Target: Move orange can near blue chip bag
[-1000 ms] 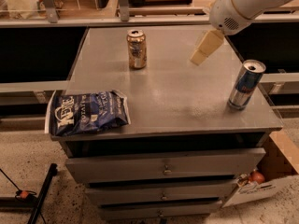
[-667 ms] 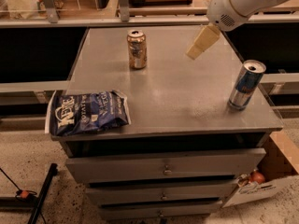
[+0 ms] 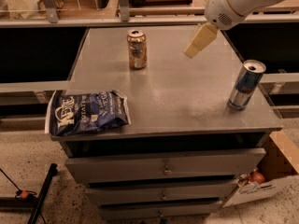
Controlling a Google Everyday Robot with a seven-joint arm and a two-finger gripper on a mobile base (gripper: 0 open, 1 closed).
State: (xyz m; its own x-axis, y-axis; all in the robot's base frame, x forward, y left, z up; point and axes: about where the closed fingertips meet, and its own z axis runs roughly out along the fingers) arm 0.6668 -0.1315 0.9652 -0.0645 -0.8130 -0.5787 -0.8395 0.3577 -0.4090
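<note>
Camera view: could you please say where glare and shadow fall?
Camera view: a pale sheen on the table top beside the blue-and-silver can; the orange can and blue chip bag evenly lit; the gripper, above the back right, bright; dark shadow under the top.

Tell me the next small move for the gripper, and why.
Probably shift the gripper left toward the orange can. It hangs above the back right of the table, apart from the can, which stands upright at the back, far from the blue chip bag at the front left edge. The tall blue can on the right lies outside that path.
</note>
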